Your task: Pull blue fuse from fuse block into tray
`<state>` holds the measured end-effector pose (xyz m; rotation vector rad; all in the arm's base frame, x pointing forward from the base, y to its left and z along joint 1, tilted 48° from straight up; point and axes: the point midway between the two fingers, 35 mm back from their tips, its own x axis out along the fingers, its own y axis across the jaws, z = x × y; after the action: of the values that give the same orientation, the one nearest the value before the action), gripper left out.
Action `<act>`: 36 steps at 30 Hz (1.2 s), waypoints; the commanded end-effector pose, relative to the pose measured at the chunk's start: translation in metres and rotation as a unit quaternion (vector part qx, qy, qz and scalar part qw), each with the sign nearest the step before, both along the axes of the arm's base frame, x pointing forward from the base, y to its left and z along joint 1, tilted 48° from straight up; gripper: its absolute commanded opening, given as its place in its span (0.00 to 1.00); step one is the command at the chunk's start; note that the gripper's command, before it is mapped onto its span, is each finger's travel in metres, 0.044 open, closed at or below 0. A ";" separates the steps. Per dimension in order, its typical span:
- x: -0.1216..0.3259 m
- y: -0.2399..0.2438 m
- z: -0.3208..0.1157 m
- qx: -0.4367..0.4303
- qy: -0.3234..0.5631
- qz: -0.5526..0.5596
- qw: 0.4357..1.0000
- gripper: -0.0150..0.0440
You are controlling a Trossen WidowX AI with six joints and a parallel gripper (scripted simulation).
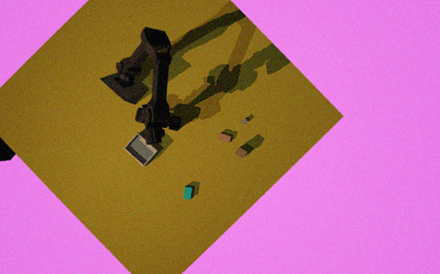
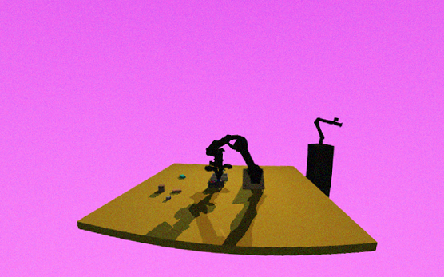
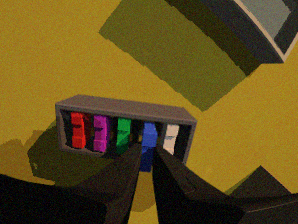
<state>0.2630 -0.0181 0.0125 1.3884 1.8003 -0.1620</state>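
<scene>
While clamped on the blue fuse [image 3: 149,141], the end effector [image 3: 147,163] hangs directly above the fuse block [image 3: 127,107], fingers closed narrow on the fuse's lower part as the wrist view frames it. Blue fuse standing fourth in the block's row, raised a little out of line with its neighbours and reaching lower in the frame than they do; whether fully out of its slot cannot be told. Beside it in the block: red fuse [image 3: 77,129] at the far end, then magenta fuse [image 3: 100,132], green fuse [image 3: 123,131] just next to the blue one, white fuse [image 3: 172,139] on the blue one's other side. Fingers passing near the green and white fuses; contact not discernible. Tray [image 1: 142,150], grey with a pale rim, lying near the block on the yellow surface [image 1: 79,181], partly under the arm [image 1: 159,86] in the top view. Well apart from the block: teal cube [image 1: 188,192], two brownish blocks [image 1: 225,137], small grey piece [image 1: 244,121].
</scene>
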 end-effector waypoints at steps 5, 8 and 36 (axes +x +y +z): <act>0.001 -0.005 0.004 -0.003 -0.003 0.001 1.000 0.25; 0.001 -0.006 0.005 -0.003 -0.003 0.001 1.000 0.25; 0.001 -0.016 0.014 -0.002 -0.002 0.000 1.000 0.25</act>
<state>0.2629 -0.0311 0.0247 1.3922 1.8008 -0.1622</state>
